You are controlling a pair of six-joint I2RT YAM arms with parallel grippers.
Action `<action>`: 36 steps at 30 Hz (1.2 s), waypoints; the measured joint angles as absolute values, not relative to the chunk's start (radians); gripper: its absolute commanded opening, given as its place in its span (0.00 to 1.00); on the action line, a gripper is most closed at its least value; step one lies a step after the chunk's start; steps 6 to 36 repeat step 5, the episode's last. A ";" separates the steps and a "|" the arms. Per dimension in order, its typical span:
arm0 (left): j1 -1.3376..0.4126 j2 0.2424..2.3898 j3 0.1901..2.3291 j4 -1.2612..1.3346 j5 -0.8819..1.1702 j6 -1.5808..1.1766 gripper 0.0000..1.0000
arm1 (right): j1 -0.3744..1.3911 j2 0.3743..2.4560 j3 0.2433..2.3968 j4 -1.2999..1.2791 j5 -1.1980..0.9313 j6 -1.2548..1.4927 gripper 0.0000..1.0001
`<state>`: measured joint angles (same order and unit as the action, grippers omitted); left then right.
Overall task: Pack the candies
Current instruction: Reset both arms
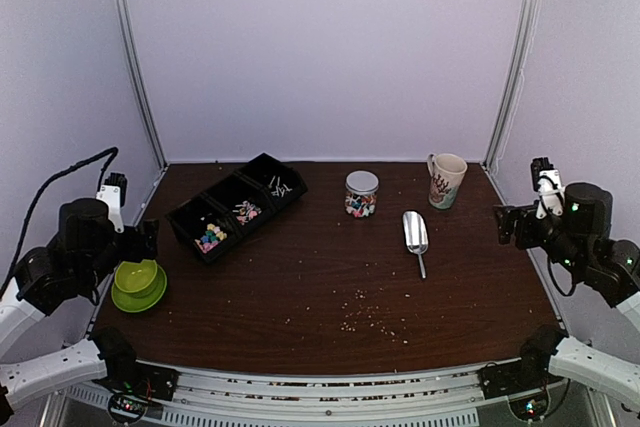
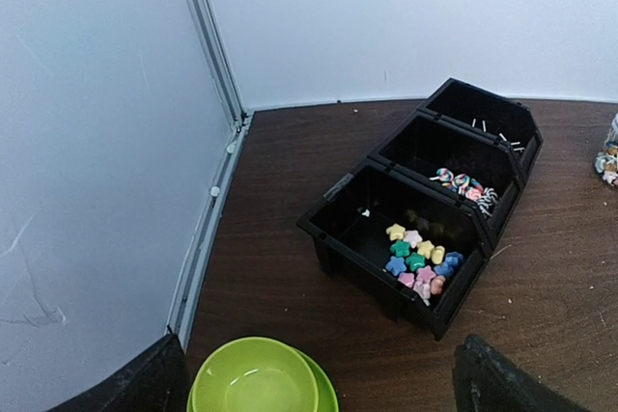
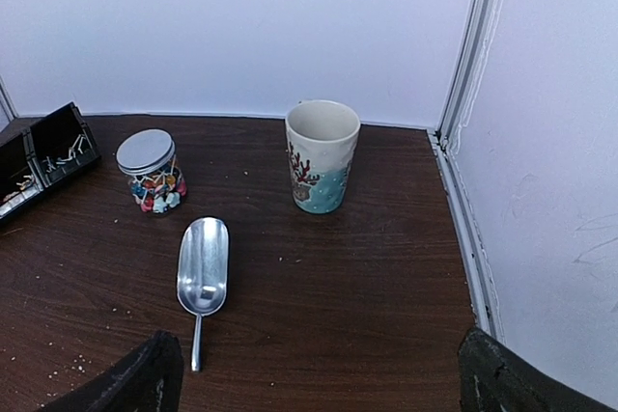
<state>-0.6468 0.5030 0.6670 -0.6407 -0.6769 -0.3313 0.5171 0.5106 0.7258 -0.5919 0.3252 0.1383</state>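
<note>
The candies lie in a black three-part bin (image 1: 236, 204) (image 2: 425, 195) at the back left. Pastel star bits (image 2: 417, 258) (image 1: 211, 238) fill the near part, pink-white wrapped pieces (image 2: 463, 185) the middle, white-stick lollipops (image 2: 492, 132) the far part. A clear jar (image 1: 361, 194) (image 3: 150, 173) with a silver lid holds more coloured sweets. My left gripper (image 1: 148, 239) (image 2: 319, 385) hangs open over the table's left edge, above a green bowl (image 2: 253, 378). At the right edge my right gripper (image 1: 505, 223) (image 3: 323, 378) is open too, nothing between its fingers.
A metal scoop (image 1: 415, 236) (image 3: 203, 262) lies right of the jar, handle toward me. A patterned mug (image 1: 446, 180) (image 3: 322, 156) stands upright at the back right. The green bowl (image 1: 137, 282) sits on a green saucer. Pale crumbs (image 1: 370, 317) are scattered near the front middle.
</note>
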 measured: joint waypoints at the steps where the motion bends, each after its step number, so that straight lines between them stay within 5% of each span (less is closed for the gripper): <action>1: -0.647 0.506 0.667 -0.641 -0.677 -0.331 0.98 | 0.517 0.503 0.724 -0.590 0.323 0.138 0.99; 36: -0.647 0.509 0.667 -0.645 -0.677 -0.331 0.98 | 0.517 0.466 0.706 -0.587 0.320 0.138 0.99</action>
